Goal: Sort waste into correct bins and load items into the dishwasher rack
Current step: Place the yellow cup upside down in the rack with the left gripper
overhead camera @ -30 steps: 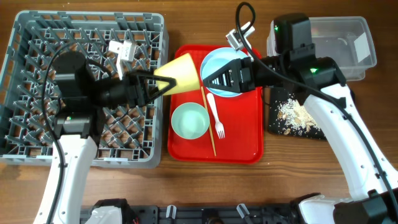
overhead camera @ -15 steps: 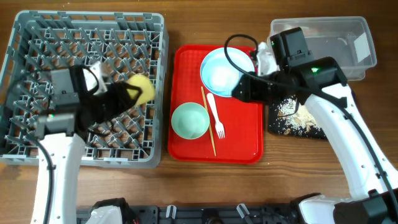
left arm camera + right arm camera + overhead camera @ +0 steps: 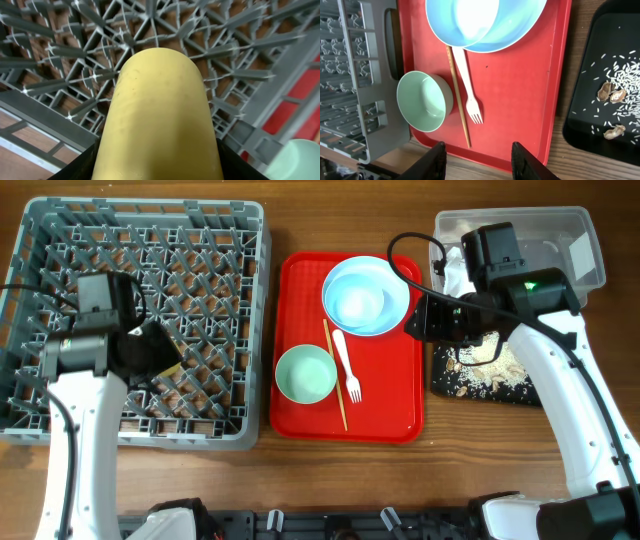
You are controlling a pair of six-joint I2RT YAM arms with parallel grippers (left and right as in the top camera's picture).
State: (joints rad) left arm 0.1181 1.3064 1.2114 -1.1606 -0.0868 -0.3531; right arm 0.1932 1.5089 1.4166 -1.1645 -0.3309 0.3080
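Observation:
My left gripper (image 3: pixel 155 355) is shut on the yellow cup (image 3: pixel 160 100) and holds it low over the grey dishwasher rack (image 3: pixel 60 240); the arm hides most of the cup in the overhead view. My right gripper (image 3: pixel 420 315) is open and empty above the red tray's right edge, and in the right wrist view (image 3: pixel 482 162) it is over the tray's front edge. On the tray lie a pale blue bowl (image 3: pixel 358 300) on the plate (image 3: pixel 398 295), the green bowl (image 3: pixel 305 373), the white fork (image 3: pixel 347 365) and the chopsticks (image 3: pixel 334 375). The sauce packet is out of view.
The red serving tray (image 3: pixel 395 405) lies between the rack and the bins. The black tray (image 3: pixel 480 380) at the right holds rice crumbs and peanut shells. The clear tub (image 3: pixel 540 240) stands behind it with white paper (image 3: pixel 455 270) at its right end.
My left arm carried the yellow cup left from the tray's edge to over the rack and lowered it. My right gripper drew back to the right, off the blue bowl.

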